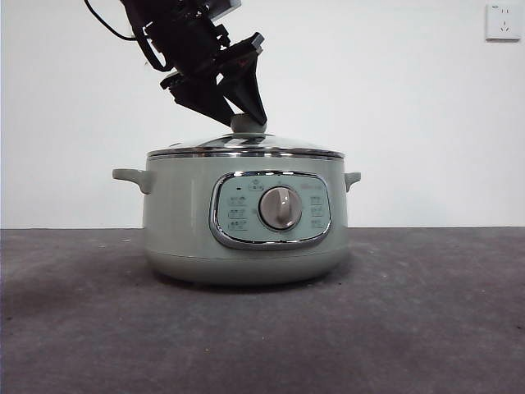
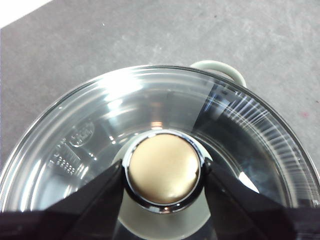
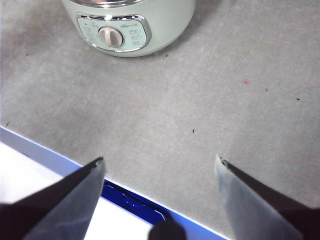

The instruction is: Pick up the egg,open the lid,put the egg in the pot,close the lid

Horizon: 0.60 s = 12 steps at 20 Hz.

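Gold-topped knob of the lid sits pinched squarely in my left gripper, straight above the pot, while my right gripper waits spread wide, well away.

One pot, with two side handles, one control panel and one dial. One glass lid with one knob; one wall socket behind. Two grippers: the left gripper and the right gripper, each with two black jaws; no egg visible in any view.
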Each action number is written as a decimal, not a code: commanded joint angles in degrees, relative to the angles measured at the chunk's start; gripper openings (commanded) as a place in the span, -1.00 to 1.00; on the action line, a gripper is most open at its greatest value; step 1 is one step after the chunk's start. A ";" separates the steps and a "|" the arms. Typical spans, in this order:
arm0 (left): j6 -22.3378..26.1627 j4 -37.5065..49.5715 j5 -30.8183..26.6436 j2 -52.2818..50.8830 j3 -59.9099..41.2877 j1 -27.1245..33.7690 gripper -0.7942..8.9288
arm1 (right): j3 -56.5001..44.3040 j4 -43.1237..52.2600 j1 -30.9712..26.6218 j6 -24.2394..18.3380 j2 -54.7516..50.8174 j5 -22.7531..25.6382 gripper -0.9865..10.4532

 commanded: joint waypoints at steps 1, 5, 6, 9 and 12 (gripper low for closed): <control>0.31 -2.91 0.55 1.01 -0.39 -0.50 -0.77 | -0.44 0.39 0.17 0.42 -0.15 0.31 -0.17; 0.26 -3.21 0.63 0.76 -0.37 -0.26 -0.10 | -0.44 0.37 0.17 0.46 -0.17 0.28 -0.17; 0.26 -3.26 0.72 0.55 -0.37 -0.24 -0.11 | -0.44 0.35 0.17 0.48 -0.17 0.28 -0.17; 0.26 -3.45 0.76 -0.07 -0.35 -0.24 -0.11 | -0.44 0.39 0.17 0.52 -0.15 0.31 -0.17; 0.26 -4.00 0.74 -1.40 -0.35 -0.07 -0.11 | -0.44 0.42 0.17 0.59 -0.15 0.33 -0.17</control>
